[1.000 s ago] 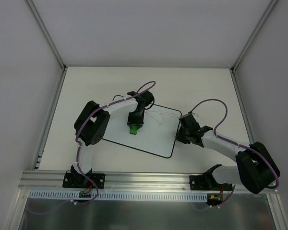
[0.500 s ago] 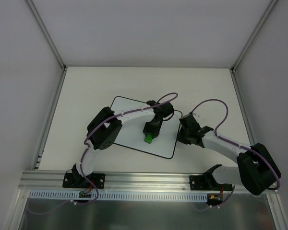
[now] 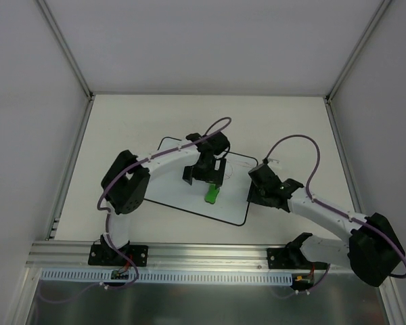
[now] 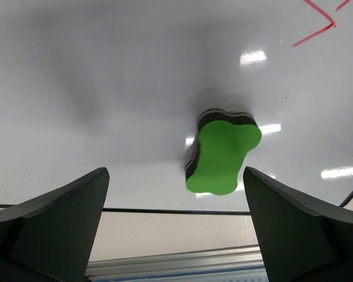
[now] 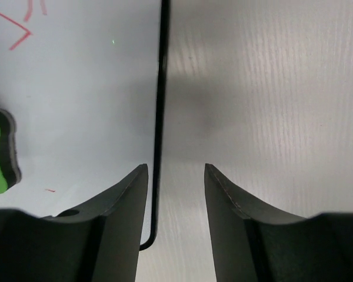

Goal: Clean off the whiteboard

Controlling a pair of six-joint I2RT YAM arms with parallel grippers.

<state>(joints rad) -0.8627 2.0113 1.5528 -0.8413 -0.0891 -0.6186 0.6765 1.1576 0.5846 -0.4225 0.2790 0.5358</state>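
Observation:
The whiteboard (image 3: 168, 181) lies flat mid-table, with thin red scribbles (image 3: 231, 169) near its right end. A green eraser (image 3: 212, 194) rests loose on the board, close to its front edge. My left gripper (image 3: 204, 177) hovers just behind the eraser, open wide. In the left wrist view the eraser (image 4: 223, 155) lies ahead of the left gripper (image 4: 175, 197), touched by neither finger. My right gripper (image 3: 254, 191) stands open over the board's right edge. In the right wrist view that black edge (image 5: 161, 117) runs below the right gripper (image 5: 175, 176), with nothing held.
White walls enclose the table on three sides. An aluminium rail (image 3: 210, 254) carrying both arm bases runs along the near edge. Bare table (image 5: 270, 117) lies to the right of the board.
My left gripper has let go of the eraser, which now lies on the board, and has drawn back. My right gripper has opened at the board's right edge.

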